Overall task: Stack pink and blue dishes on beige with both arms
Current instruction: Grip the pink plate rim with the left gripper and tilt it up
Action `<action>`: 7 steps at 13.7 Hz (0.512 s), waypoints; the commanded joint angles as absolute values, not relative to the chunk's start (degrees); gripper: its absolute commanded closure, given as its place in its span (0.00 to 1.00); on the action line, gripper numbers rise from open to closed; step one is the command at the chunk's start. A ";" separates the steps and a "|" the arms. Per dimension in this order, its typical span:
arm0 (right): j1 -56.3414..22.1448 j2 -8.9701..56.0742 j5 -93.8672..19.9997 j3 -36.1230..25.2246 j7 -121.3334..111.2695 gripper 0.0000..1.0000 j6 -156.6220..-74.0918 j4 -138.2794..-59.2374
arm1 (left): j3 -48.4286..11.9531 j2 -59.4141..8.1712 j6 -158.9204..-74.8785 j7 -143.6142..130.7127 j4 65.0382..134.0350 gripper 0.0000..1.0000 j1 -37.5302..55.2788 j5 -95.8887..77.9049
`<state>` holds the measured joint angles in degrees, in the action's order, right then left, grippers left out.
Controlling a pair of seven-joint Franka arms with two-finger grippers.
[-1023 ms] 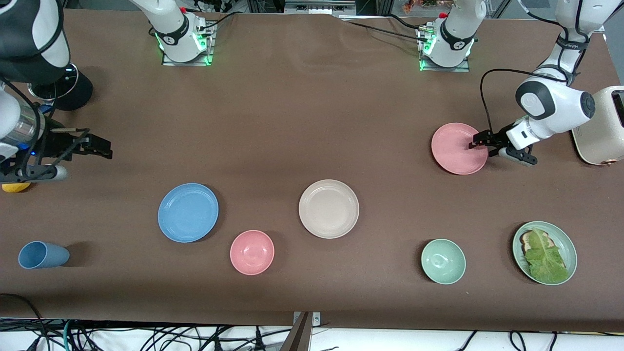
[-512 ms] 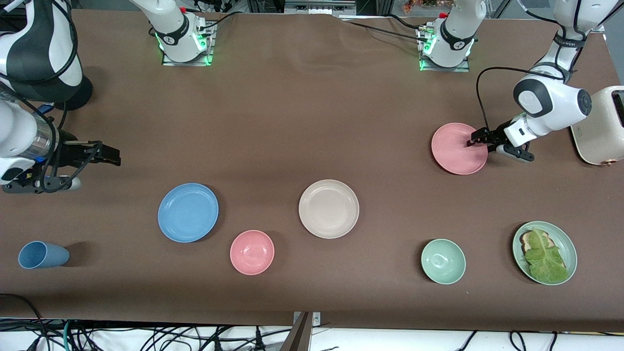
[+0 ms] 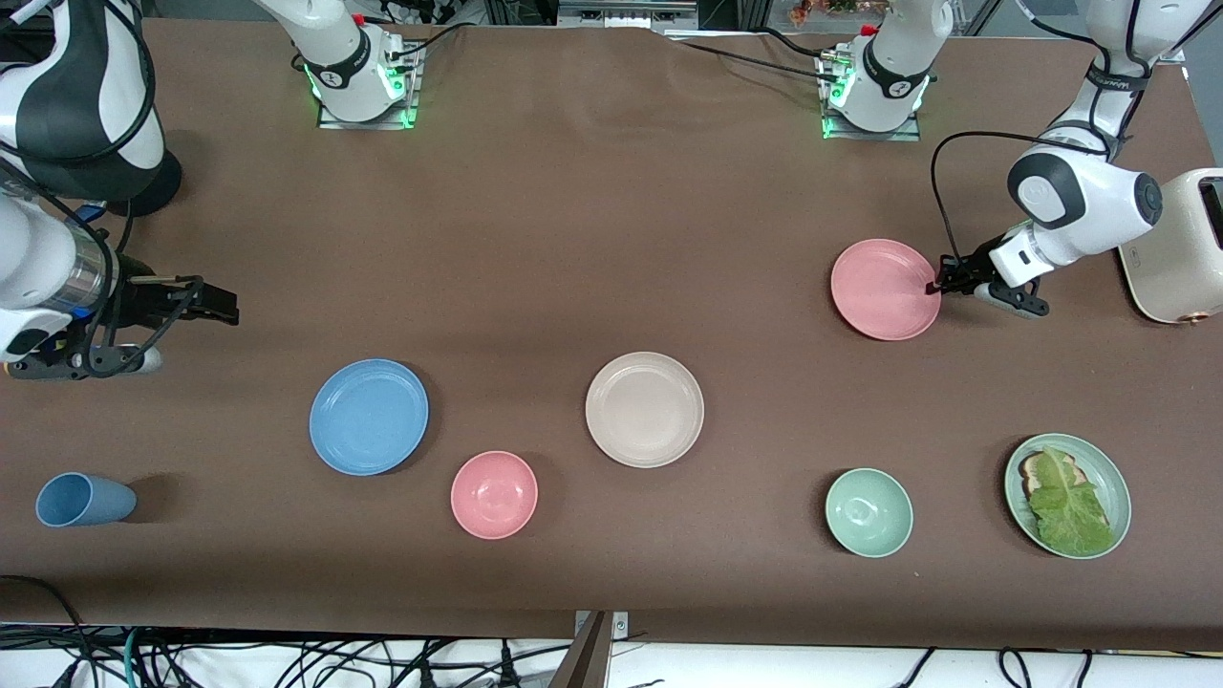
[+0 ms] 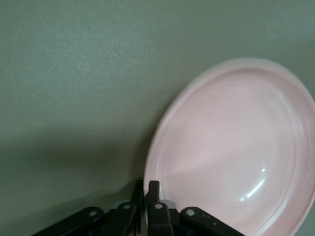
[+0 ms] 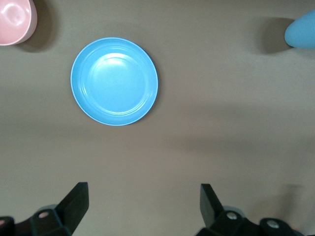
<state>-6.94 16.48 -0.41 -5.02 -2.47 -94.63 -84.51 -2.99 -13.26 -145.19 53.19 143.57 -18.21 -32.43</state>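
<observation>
The pink plate [image 3: 884,289] [image 4: 236,152] is on the table at the left arm's end, and my left gripper [image 3: 939,284] [image 4: 146,189] is shut on its rim. Near the table's middle lies the beige plate [image 3: 645,409]. The blue plate [image 3: 369,416] [image 5: 114,81] lies flat toward the right arm's end. My right gripper [image 3: 222,308] [image 5: 143,196] hangs open with nothing between its fingers, over bare table short of the blue plate.
A pink bowl [image 3: 494,494] [image 5: 15,20] sits near the blue plate, a blue cup [image 3: 84,500] [image 5: 301,29] lies near the front corner. A green bowl [image 3: 868,512], a green plate with lettuce [image 3: 1067,495] and a toaster [image 3: 1177,247] are at the left arm's end.
The left gripper has shut on the pink plate's rim, shifting it a little toward the table's middle. The right gripper moved toward the table's middle, then held.
</observation>
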 commanded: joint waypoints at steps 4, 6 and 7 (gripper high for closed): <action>-6.33 16.52 -0.70 -4.75 -2.99 0.00 -94.31 -83.85 | -3.25 -10.55 -144.32 54.58 144.49 1.00 -18.72 -34.45; -6.33 16.52 -0.70 -4.75 -2.99 0.00 -94.31 -83.93 | -3.25 -8.19 -141.26 54.06 143.44 1.00 -18.63 -34.45; -6.15 16.52 -0.88 -4.75 -3.42 0.00 -94.39 -84.11 | -3.25 -7.48 -138.80 53.18 142.13 1.00 -18.63 -34.11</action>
